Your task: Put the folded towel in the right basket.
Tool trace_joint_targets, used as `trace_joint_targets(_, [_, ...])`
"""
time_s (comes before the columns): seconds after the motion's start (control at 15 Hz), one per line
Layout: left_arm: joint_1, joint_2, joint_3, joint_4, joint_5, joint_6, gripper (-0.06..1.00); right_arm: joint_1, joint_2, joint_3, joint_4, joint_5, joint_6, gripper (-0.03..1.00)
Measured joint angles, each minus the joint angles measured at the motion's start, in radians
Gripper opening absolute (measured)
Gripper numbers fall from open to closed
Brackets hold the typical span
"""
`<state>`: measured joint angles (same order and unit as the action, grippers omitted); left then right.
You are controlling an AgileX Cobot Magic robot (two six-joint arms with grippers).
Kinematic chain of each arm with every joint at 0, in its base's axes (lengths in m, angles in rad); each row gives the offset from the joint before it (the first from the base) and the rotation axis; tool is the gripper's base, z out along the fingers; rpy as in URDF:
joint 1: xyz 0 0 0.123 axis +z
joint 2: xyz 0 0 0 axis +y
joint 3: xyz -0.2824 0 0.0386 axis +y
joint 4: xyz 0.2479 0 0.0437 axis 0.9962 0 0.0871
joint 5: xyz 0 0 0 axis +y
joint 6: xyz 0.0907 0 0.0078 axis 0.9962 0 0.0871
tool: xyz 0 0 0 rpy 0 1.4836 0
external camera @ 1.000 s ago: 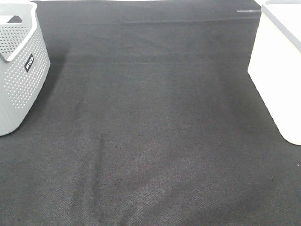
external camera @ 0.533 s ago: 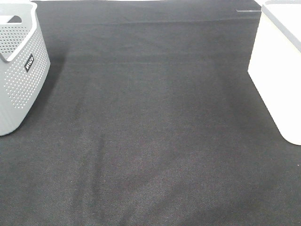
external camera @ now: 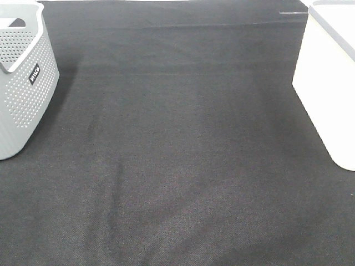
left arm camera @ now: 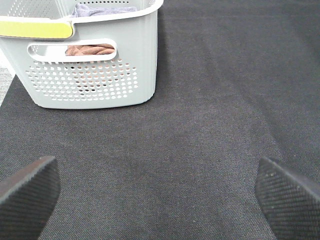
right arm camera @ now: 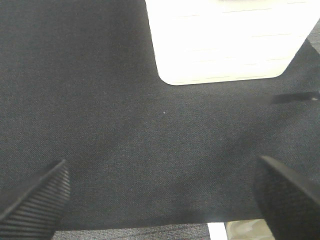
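The right basket (external camera: 331, 83) is white and stands at the right edge of the black cloth; it also shows in the right wrist view (right arm camera: 225, 45). Its inside is hidden. No towel lies on the cloth. In the left wrist view, brown fabric (left arm camera: 90, 49) shows through the handle slot of the grey perforated left basket (left arm camera: 90, 85), with blue-grey fabric (left arm camera: 102, 9) above it. My left gripper (left arm camera: 160, 195) is open and empty, some way short of the grey basket. My right gripper (right arm camera: 160, 197) is open and empty, short of the white basket. Neither gripper shows in the high view.
The grey basket (external camera: 25, 83) stands at the left edge of the black cloth (external camera: 177, 155). A yellow-green handle strip (left arm camera: 35, 29) runs along its rim. The cloth's near edge and pale floor show in the right wrist view (right arm camera: 220, 231).
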<state>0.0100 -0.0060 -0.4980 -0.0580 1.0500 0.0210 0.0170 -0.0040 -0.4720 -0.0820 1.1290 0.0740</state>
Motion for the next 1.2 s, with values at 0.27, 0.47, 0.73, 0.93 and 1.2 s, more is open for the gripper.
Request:
trace_joint_targets(0.27, [0.0,0.0,0.0,0.0,0.0,0.0,0.99,0.0,0.0,0.0,0.0,0.0,0.0,0.96])
trace_joint_targets(0.47, [0.0,0.0,0.0,0.0,0.0,0.0,0.99,0.0,0.0,0.0,0.0,0.0,0.0,0.96])
trace_joint_targets(0.73, [0.0,0.0,0.0,0.0,0.0,0.0,0.99,0.0,0.0,0.0,0.0,0.0,0.0,0.96])
trace_joint_targets(0.93, [0.0,0.0,0.0,0.0,0.0,0.0,0.99,0.0,0.0,0.0,0.0,0.0,0.0,0.96])
trace_joint_targets(1.2, [0.0,0.0,0.0,0.0,0.0,0.0,0.99,0.0,0.0,0.0,0.0,0.0,0.0,0.96])
